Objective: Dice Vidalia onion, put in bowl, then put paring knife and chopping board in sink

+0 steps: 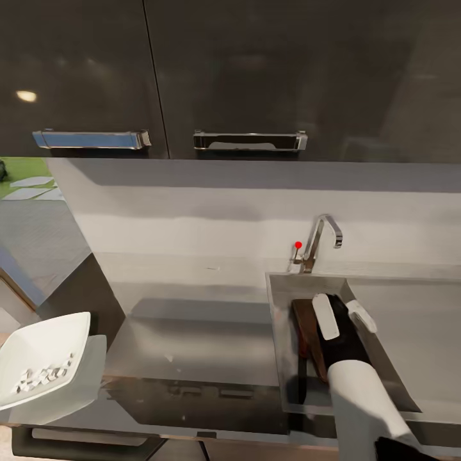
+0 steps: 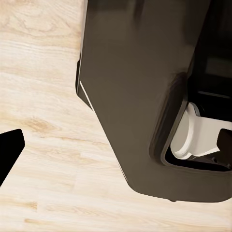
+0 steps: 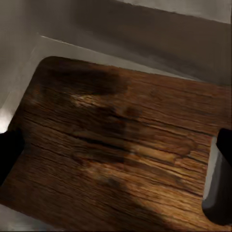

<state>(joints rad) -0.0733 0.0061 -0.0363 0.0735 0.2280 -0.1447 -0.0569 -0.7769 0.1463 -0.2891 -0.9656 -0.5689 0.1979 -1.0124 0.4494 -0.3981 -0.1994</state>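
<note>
the right arm [image 1: 358, 384] covers most of the chopping board [image 1: 306, 333] in the sink [image 1: 282, 333]. the bowl [image 1: 45, 349] is cut off at the head view's left edge, its white bits [image 1: 45, 374] too small to tell.

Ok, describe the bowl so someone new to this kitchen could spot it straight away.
Start at the sink with its curved tap and follow the grey countertop to its far left end. The bowl sits there at the edge: shallow, white, squarish with flaring sides, and holding tiny white diced onion bits.
</note>
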